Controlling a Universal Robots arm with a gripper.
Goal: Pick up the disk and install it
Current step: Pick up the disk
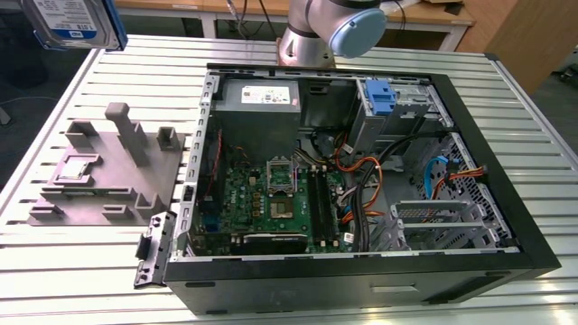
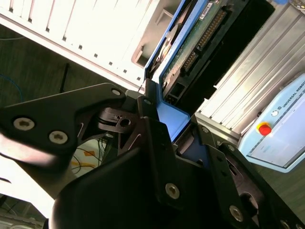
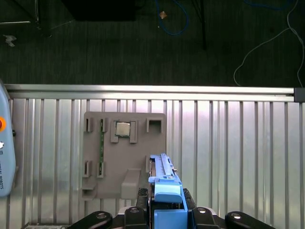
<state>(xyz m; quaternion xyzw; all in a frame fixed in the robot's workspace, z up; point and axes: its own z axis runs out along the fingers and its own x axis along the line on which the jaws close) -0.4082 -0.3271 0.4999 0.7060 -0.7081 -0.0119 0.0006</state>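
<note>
Gripper (image 3: 164, 196) clenched on the disk (image 3: 163, 175), gripping its blue-bracketed sides; disk held in the air, clear of the slatted surface (image 3: 238, 152); in the first wrist view it hangs over the edge of the grey fixture plate (image 3: 109, 164); open computer case (image 1: 532, 261) well apart.

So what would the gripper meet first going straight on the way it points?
Likely the edge of the grey fixture, or the table beside it; the disk in the gripper would touch first. Depth unclear.
</note>
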